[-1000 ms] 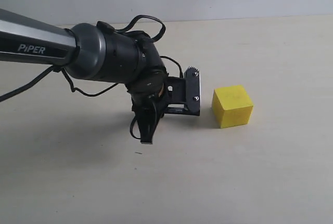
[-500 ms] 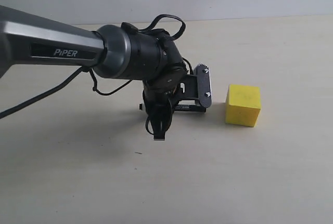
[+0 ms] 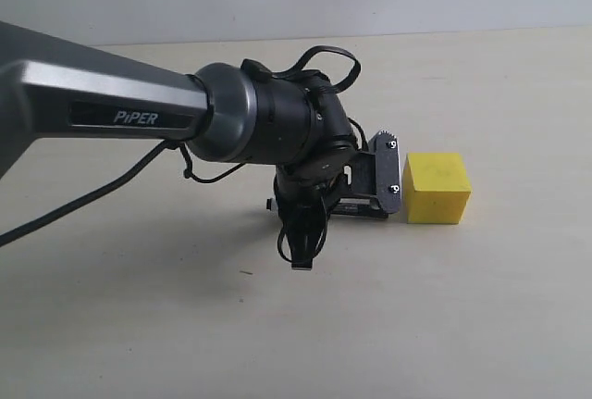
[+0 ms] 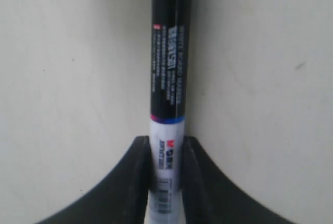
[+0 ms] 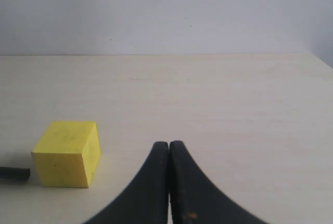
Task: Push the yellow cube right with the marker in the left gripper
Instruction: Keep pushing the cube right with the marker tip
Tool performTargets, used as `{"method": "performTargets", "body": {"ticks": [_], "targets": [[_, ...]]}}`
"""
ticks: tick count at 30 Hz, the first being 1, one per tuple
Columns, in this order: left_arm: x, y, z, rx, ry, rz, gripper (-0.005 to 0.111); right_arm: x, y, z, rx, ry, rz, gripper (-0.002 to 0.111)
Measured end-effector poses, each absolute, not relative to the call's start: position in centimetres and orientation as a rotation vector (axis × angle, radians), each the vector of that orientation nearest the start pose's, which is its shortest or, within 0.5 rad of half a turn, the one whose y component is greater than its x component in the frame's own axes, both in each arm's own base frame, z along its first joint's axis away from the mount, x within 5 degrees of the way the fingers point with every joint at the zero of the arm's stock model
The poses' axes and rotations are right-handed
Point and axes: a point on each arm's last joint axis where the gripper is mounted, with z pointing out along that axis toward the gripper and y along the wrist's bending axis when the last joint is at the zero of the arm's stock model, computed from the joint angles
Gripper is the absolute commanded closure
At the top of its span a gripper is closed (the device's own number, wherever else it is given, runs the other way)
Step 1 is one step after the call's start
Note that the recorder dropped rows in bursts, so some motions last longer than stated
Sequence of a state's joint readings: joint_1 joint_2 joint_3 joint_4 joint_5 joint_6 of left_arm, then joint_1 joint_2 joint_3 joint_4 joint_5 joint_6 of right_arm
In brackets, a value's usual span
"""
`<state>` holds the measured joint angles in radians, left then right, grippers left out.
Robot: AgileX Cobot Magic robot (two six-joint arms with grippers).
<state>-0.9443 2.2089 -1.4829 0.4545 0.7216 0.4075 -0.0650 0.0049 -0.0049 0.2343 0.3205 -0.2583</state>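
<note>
Currently, left gripper (image 4: pixel 165 148) clamped on marker (image 4: pixel 167 68), tip just beside yellow cube (image 3: pixel 437 188). Step judged: pushing stroke; next move calls for level travel toward the desk's (image 3: pixel 462 325) right edge.

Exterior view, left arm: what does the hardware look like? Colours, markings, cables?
Left arm: silver-grey link with white PIPER lettering on a dark strip, then a glossy black rounded wrist housing with looped black cables. Left claw: flat dark metal plate, screws, toothed edge. Right claw: curved matte black fingers.
</note>
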Motion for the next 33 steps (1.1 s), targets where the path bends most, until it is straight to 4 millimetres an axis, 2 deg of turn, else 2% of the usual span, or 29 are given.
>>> {"method": "performTargets", "body": {"ticks": [9, 17, 26, 30, 33], "targets": [[28.0, -33.7, 11.1, -2.500, -2.319, -0.451, 0.107, 5.4, 0.3, 18.6, -0.026, 1.795, -0.006, 0.108], [26.9, -35.2, 11.2, -2.602, -2.298, -0.411, 0.107, 5.4, 0.3, 18.6, -0.026, 1.795, -0.006, 0.108], [26.7, -34.8, 11.1, -2.552, -2.292, -0.440, 0.107, 5.4, 0.3, 18.6, -0.026, 1.795, -0.006, 0.108], [27.0, -34.7, 11.7, -2.495, -2.385, -0.452, 0.107, 5.4, 0.3, 18.6, -0.026, 1.795, -0.006, 0.108], [27.6, -34.2, 13.7, -2.429, -2.523, -0.445, 0.107, 5.4, 0.3, 18.6, -0.026, 1.795, -0.006, 0.108]]}}
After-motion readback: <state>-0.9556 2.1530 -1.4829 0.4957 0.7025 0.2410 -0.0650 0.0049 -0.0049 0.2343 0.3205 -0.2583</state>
